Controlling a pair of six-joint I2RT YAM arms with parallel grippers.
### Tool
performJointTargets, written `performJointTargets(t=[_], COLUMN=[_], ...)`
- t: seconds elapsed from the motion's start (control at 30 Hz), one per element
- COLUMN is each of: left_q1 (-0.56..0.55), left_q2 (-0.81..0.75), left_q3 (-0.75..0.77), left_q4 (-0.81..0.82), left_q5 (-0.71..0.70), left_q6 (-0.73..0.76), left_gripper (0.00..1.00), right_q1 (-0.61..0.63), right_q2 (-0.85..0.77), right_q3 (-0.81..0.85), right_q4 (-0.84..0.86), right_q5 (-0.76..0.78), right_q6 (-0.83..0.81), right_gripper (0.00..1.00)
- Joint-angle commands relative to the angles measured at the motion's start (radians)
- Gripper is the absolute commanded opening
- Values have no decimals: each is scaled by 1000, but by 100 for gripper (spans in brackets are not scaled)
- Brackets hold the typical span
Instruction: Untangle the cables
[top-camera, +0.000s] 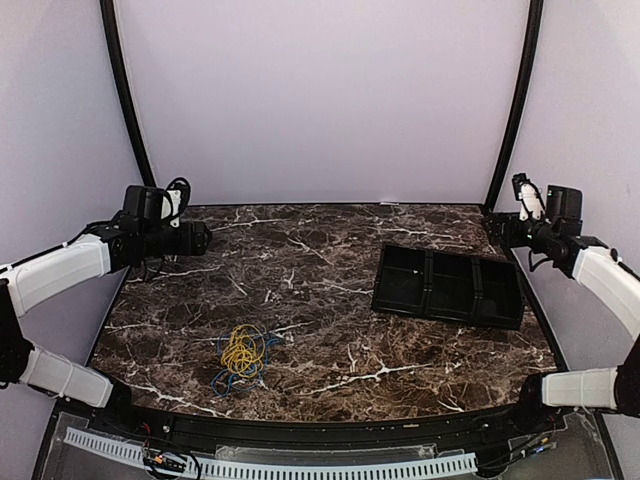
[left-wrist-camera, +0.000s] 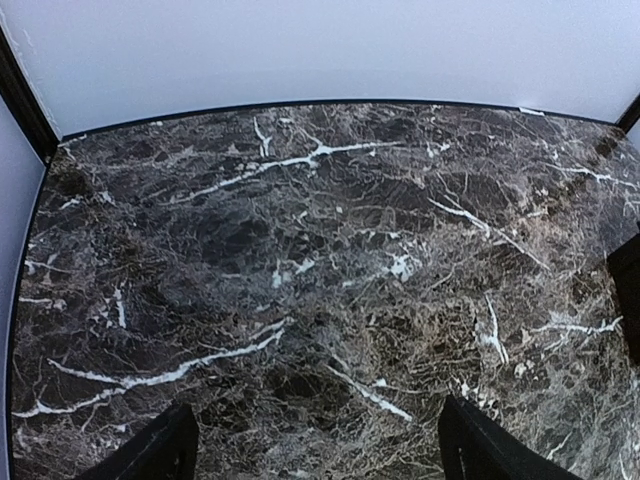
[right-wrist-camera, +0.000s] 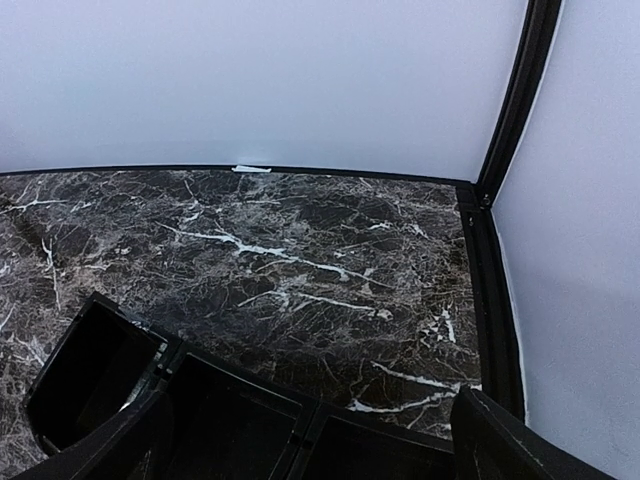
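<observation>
The cables (top-camera: 240, 356) lie in one small tangle on the marble table at the front left: a yellow coil (top-camera: 241, 349) on top of blue loops (top-camera: 225, 381). I cannot make out a pale grey wire. My left gripper (top-camera: 200, 238) hovers at the back left, far from the tangle; in the left wrist view (left-wrist-camera: 320, 462) its jaws stand wide apart over bare marble. My right gripper (top-camera: 497, 228) hovers at the back right; in the right wrist view (right-wrist-camera: 315, 455) its jaws are wide apart and empty. No wrist view shows the cables.
A black tray (top-camera: 385, 300) with three compartments lies on the right half of the table, under my right gripper (right-wrist-camera: 240, 378); its edge shows at the right of the left wrist view (left-wrist-camera: 630, 290). Walls and black frame posts (top-camera: 125, 100) enclose the table.
</observation>
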Motion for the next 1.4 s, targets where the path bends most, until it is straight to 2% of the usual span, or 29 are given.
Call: performJointTargets(t=[0.0,0.27,0.63,0.73,0.9,1.0,1.07,1.13,1.17,1.27,1.37], left_q1=[18,-83,-326,-390,-430,-434,-434,-429,-413,-338,-222], left_q2=[-47,-47,-25,0,12,29,39,40,37,31,20], left_q3=[-70,-32,18,5,-21,-21,-29,-48,-63,-97,-124], left_q4=[72,-72,-301,-317,-288,-287,-281,-248,-234,-181,-133], left_q5=[130,183,204,182,140,108,95,107,144,184,244], left_q6=[-7,-85,-222,-240,-234,-229,-232,-212,-198,-195,-193], left_gripper=[85,77,74,73,70,70,70,65,63,69,71], right_q1=[-24,-48,-55,-54,-43,56,191,317,366,506,616], right_q2=[-43,-80,-99,-101,-93,-38,31,126,183,365,531], right_q3=[-82,-175,-209,-212,-196,-122,-43,52,106,289,420], right_q4=[144,183,178,171,161,99,25,-35,-69,-188,-203], right_q5=[-76,-329,-585,-630,-633,-553,-479,-433,-422,-407,-392], right_q6=[-13,-144,-283,-312,-328,-332,-370,-388,-396,-413,-391], right_gripper=[99,99,95,93,88,82,79,78,81,97,99])
